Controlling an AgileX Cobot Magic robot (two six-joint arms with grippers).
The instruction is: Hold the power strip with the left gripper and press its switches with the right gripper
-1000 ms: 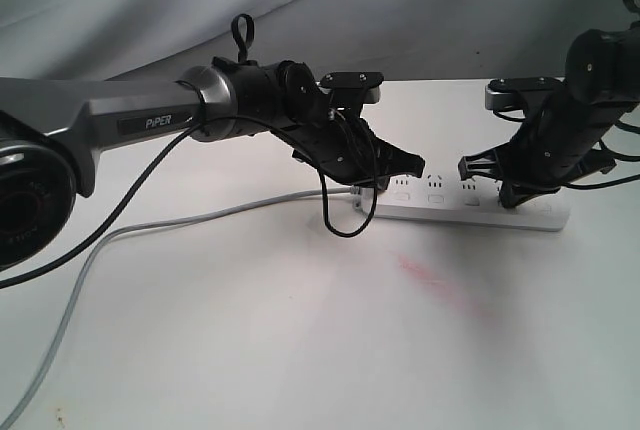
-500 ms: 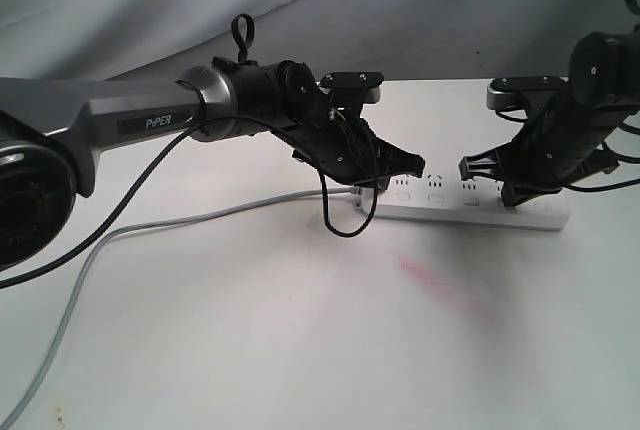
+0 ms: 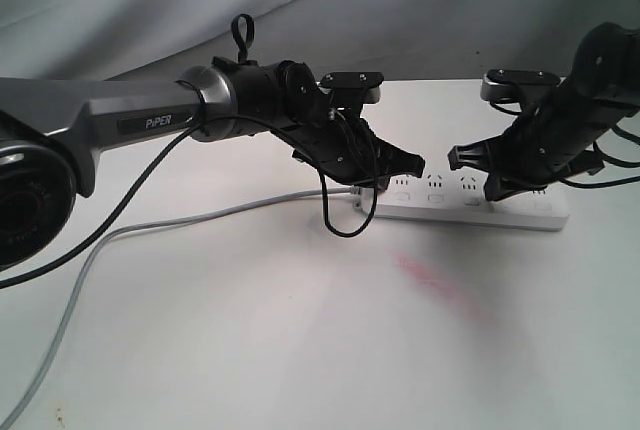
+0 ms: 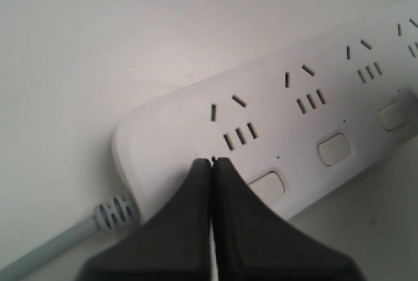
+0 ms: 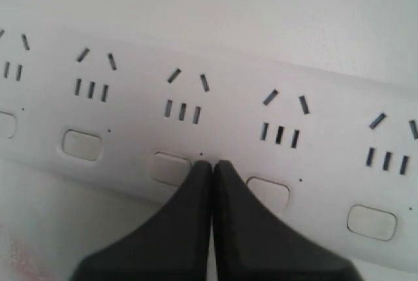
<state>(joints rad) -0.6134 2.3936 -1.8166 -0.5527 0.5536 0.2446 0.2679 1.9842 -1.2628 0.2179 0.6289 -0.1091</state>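
Note:
The white power strip (image 3: 440, 212) lies on the white table, its cord (image 3: 200, 218) running off to the left. My left gripper (image 3: 383, 183) on the grey PIPER arm is shut and empty. Its tips rest on the strip's cord end (image 4: 163, 144), next to the first switch (image 4: 268, 183). My right gripper (image 3: 492, 190) is also shut and empty. In the right wrist view its tips (image 5: 212, 163) sit just above the strip (image 5: 228, 98), over the gap between two middle switches (image 5: 168, 166). All five sockets show there.
A pink stain (image 3: 440, 285) marks the table in front of the strip. The left arm's black cable (image 3: 345, 220) loops down beside the strip's cord end. A grey cloth backdrop (image 3: 300, 0) hangs behind the table.
The right gripper has shifted left along the strip, toward the middle switches, and its arm has leaned over. The left gripper and the strip have stayed put.

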